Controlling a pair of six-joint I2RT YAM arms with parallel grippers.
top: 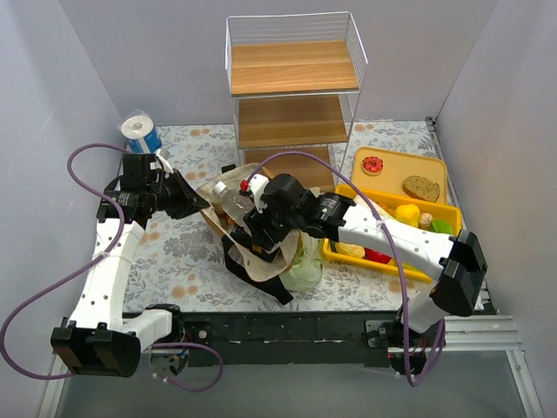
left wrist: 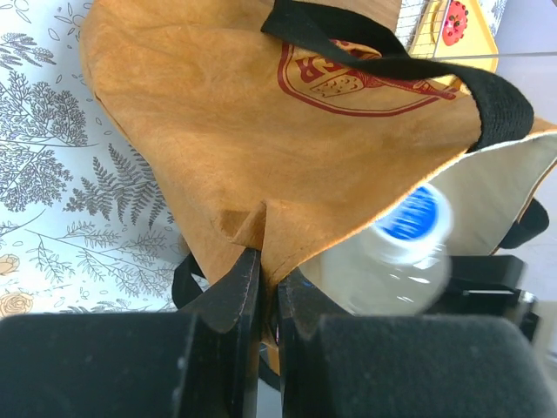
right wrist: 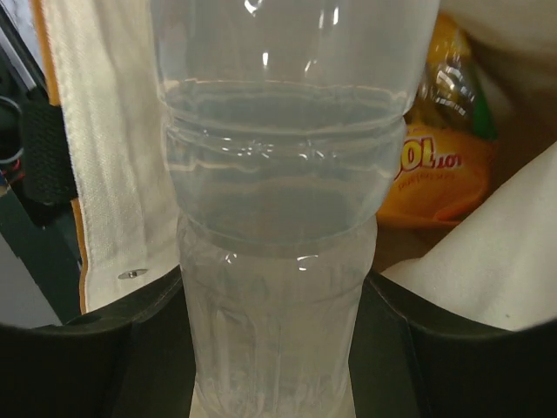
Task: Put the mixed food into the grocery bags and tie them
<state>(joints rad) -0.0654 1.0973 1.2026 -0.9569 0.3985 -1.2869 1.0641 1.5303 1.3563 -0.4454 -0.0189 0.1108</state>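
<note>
Two arms are working one bag. On the counter, the brown bag is gaping open between them, and the yellow tray is sitting to its right. Left claw is clenching the bag's rim, probably keeping the mouth spread. Right claw is gripping a clear bottle, holding it in the opening above an orange packet. Mixed food is lying in the tray, not yet bagged.

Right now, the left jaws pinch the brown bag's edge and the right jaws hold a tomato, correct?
No: the right wrist view shows the right jaws holding a clear bottle, not a tomato. The left jaws do pinch the edge of the brown bag.
</note>
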